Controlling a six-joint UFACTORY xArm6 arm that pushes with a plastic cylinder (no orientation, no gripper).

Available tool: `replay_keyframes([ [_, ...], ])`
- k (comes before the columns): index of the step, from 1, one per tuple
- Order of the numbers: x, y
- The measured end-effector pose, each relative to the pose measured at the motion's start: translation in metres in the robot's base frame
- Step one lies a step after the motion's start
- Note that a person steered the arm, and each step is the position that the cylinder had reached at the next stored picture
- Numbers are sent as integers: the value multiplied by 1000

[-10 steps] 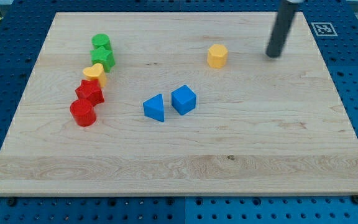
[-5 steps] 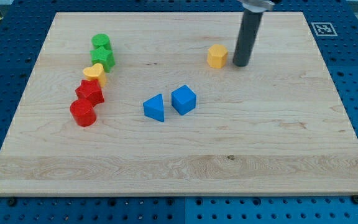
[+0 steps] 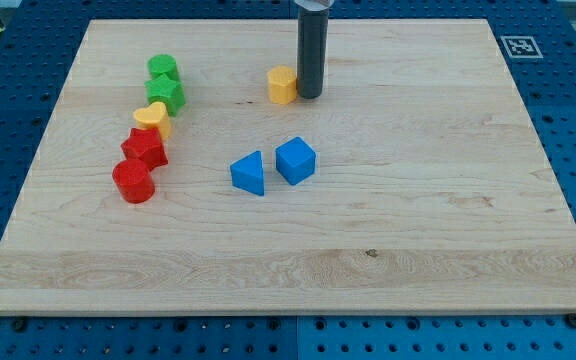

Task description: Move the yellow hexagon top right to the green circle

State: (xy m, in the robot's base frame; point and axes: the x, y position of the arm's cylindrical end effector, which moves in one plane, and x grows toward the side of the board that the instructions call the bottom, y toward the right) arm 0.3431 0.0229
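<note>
The yellow hexagon [image 3: 282, 85] lies on the wooden board [image 3: 448, 200] near the view's top middle. My tip [image 3: 309, 96] touches its right side. The green circle [image 3: 162, 68] stands at the view's upper left, well to the left of the hexagon, at the top of a column of blocks.
Below the green circle sit a green star [image 3: 167, 94], a yellow heart [image 3: 152, 117], a red star [image 3: 145, 148] and a red cylinder [image 3: 133, 182]. A blue triangle [image 3: 249, 173] and a blue cube [image 3: 296, 160] lie in the middle. A marker tag [image 3: 519, 46] is at the top right corner.
My tip swept left from the board's upper right, met the yellow hexagon's right side and pushed it leftward toward the green blocks. The other blocks have not moved.
</note>
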Motion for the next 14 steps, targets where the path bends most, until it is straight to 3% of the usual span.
replay_keyframes([
  [4,17,-4],
  [8,-25,-89],
  [10,8,-68],
  [12,-66,-66],
  [14,-72,-68],
])
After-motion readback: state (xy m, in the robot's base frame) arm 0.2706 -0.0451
